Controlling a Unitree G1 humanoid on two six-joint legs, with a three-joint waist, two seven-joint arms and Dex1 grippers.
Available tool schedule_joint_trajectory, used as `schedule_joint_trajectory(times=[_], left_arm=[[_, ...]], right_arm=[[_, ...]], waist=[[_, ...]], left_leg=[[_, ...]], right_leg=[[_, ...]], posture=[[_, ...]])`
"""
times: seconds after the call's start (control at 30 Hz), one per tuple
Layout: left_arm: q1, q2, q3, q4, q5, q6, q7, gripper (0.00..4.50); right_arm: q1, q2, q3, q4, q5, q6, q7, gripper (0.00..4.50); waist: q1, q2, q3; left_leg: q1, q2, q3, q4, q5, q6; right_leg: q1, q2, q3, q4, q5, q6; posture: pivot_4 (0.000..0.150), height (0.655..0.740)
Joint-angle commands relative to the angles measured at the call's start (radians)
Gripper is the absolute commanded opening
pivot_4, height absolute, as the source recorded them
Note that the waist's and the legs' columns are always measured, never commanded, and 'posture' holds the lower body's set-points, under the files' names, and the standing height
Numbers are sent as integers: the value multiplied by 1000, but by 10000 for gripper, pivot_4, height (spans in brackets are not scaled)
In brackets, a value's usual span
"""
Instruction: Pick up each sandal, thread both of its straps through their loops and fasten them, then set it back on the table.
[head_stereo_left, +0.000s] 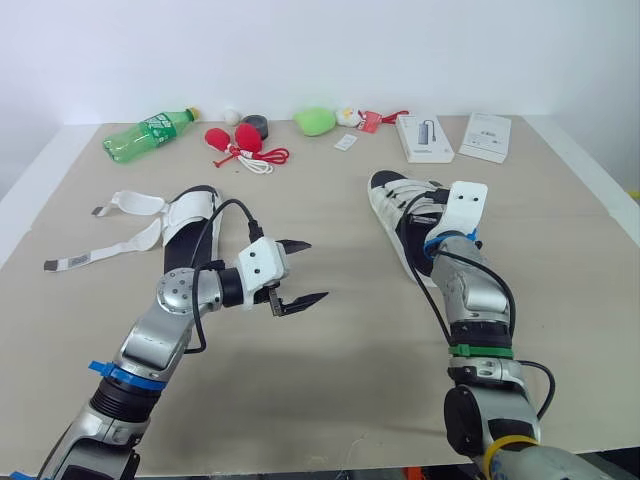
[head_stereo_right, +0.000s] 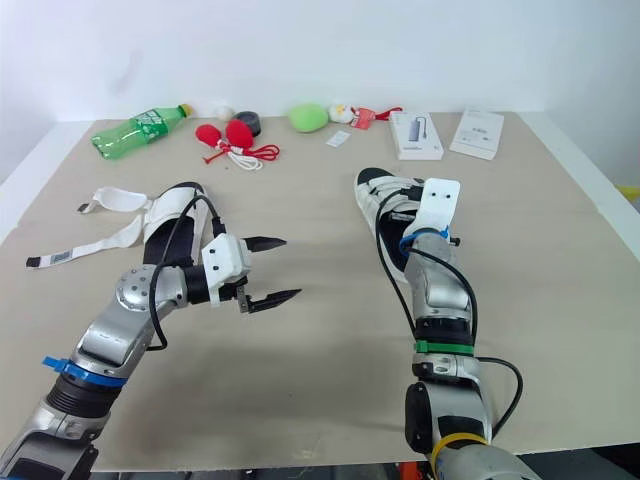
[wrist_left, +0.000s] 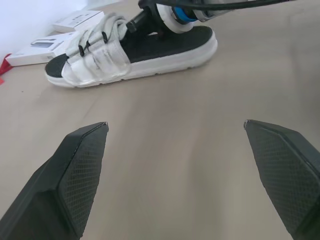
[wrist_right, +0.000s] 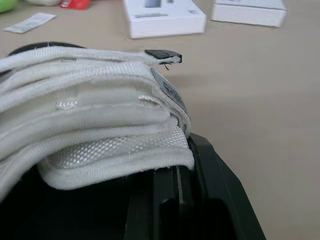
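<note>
- The left gripper (head_stereo_left: 318, 270) hovers over the beige table (head_stereo_left: 340, 390) with its two black fingers spread wide, holding nothing.
- The left black-soled sandal with white fabric straps (head_stereo_left: 190, 225) lies just beside this arm, and its straps are loose and spread out on the table.
- The right sandal of the same kind (head_stereo_left: 390, 200) lies on the table with its straps folded across.
- The right gripper (wrist_right: 172, 202) is down at these straps, and its fingers are closed.
</note>
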Motion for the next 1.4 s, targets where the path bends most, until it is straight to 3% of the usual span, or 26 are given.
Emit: schedule_joint_trajectory(times=[0.03,0.33,0.43,0.5,0.53,0.57,0.77,0.93,1.0,1.23,1.4], left_arm=[[-8,-14,5,-46,-14,10,12,45000],[-5,-30,18,-44,-80,27,-20,45000],[-9,-32,15,-37,-77,23,-23,45000],[-8,-32,5,-35,-70,15,-28,45000],[-7,-32,1,-33,-65,12,-30,45000],[-6,-31,-2,-32,-62,9,-31,45000],[0,-21,0,-30,-52,-6,-38,45000],[13,-12,41,-34,-37,2,13,45000],[20,-15,66,-41,-35,48,61,45000],[82,-77,187,-187,-37,365,357,45000],[154,-164,246,-343,54,485,604,45000]], right_arm=[[15,-6,-14,-108,-7,23,-29,1448],[59,-10,-25,-159,13,47,-6,1448],[65,-5,-35,-191,61,72,38,10148],[81,-28,-16,-225,55,119,60,18925],[92,-45,-12,-240,54,134,77,20042],[104,-66,-6,-251,61,141,111,24774],[204,-364,100,-326,164,96,618,43960],[224,-544,108,-241,355,-199,1273,43960],[164,-541,98,-157,418,-255,1414,43960],[-77,-377,220,80,442,-310,1632,43960],[-175,-248,294,238,376,-401,1673,43960]], waist=[[0,0,0],[-1,0,0],[-1,0,0],[-1,0,0],[-1,0,0],[0,0,0],[2,0,0],[-6,0,1],[-7,-1,1],[-18,-4,3],[-8,-5,3]], left_leg=[[0,0,0,0,1,1],[0,0,0,0,3,3],[0,0,0,0,3,3],[0,0,0,0,3,3],[0,0,0,0,3,3],[0,0,0,0,3,3],[0,0,0,1,3,3],[1,1,1,0,3,3],[3,2,1,1,2,3],[5,2,0,5,4,5],[3,2,-1,6,4,4]], right_leg=[[0,0,0,0,0,1],[0,1,0,0,0,5],[0,1,0,0,0,5],[0,1,0,0,0,5],[0,1,0,0,0,5],[0,1,0,0,0,5],[1,1,1,-2,-1,7],[1,1,1,-2,-1,7],[3,3,1,-2,-1,6],[6,4,2,-3,5,8],[6,4,2,-3,5,8]], posture=[[1500,7400],[1500,7400],[1500,7400],[1500,7400],[1500,7400],[1500,7400],[1500,7400],[1500,7400],[1500,7400],[1500,7400],[1500,7400]])
